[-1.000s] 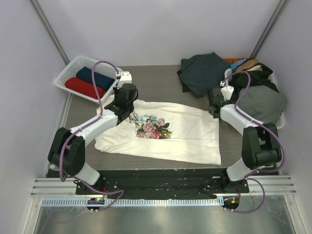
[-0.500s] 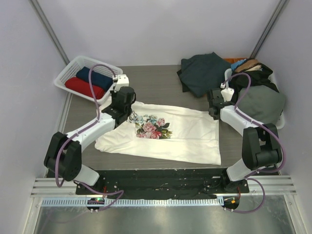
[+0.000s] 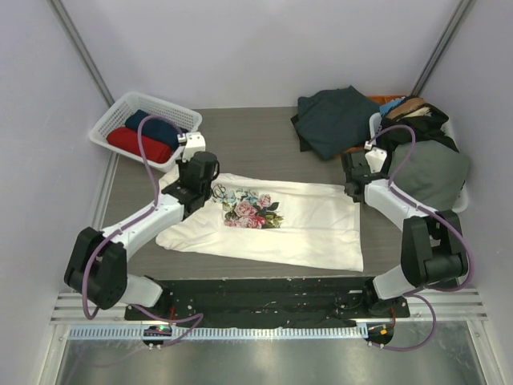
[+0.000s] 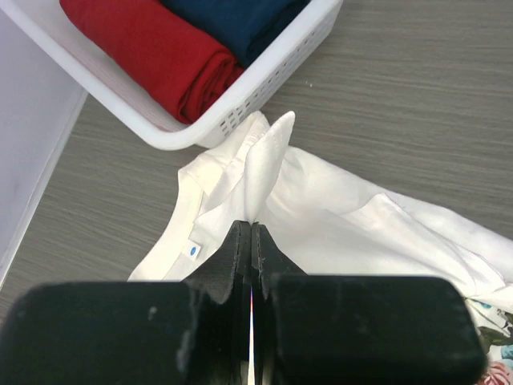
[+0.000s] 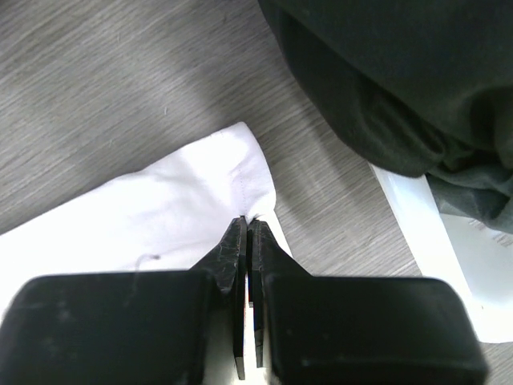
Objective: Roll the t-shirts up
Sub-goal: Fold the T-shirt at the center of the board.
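Observation:
A cream-white t-shirt [image 3: 309, 228] with a floral print [image 3: 250, 208] lies spread across the middle of the table. My left gripper [image 3: 205, 183] is at its far left end, shut on a pinched-up fold of cream cloth [image 4: 264, 160] near the collar, with the fingertips [image 4: 240, 234] pressed together. My right gripper [image 3: 355, 189] is at the far right corner, shut on the shirt's hem corner [image 5: 232, 172]. A rolled red t-shirt [image 3: 132, 143] and a rolled navy one [image 3: 156, 127] lie in the basket.
The white lattice basket [image 3: 112, 120] stands at the far left, its corner [image 4: 240, 104] just beyond the left gripper. A dark garment [image 3: 333, 120] lies at the far right, close beyond the right gripper [image 5: 247, 223]. A white bin [image 3: 449, 128] heaped with clothes fills the right edge.
The left gripper has drawn towards the near side with the shirt's far edge. The right one has barely moved. Both have stayed shut on the cloth.

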